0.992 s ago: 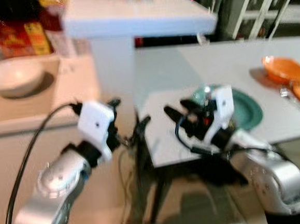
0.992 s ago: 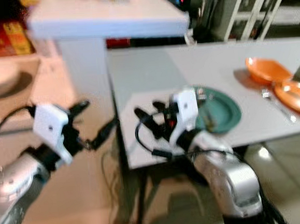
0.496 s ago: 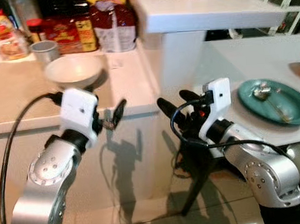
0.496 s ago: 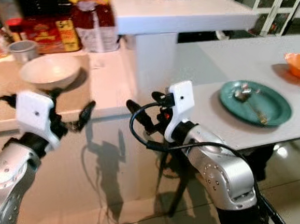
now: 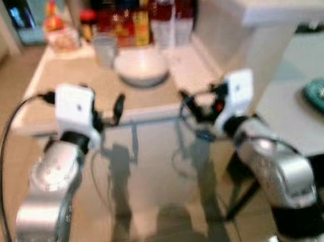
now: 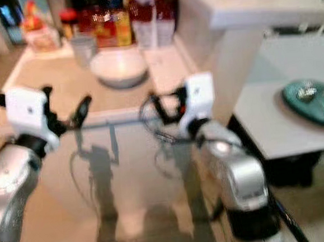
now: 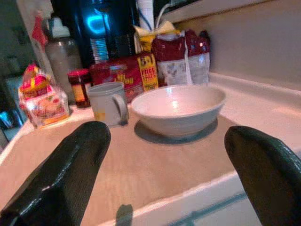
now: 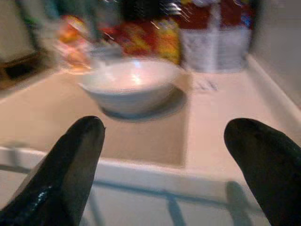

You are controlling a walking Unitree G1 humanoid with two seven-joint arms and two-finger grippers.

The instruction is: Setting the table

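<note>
Beige counter [image 5: 64,89] carries 1 white bowl [image 7: 178,108], a mug [image 7: 108,103], packets behind. Left gripper [image 7: 164,176] and right gripper [image 8: 174,174] hover wide open, empty.

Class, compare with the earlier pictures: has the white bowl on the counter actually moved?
No. The white bowl sits in the same spot beside the grey mug, before the red packets; the camera turned, shifting everything together.

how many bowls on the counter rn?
1. A white bowl sits on the beige counter, just beside a grey mug and in front of the red packages. More could be hidden behind those packages; both open grippers face it from the counter's edge.
</note>
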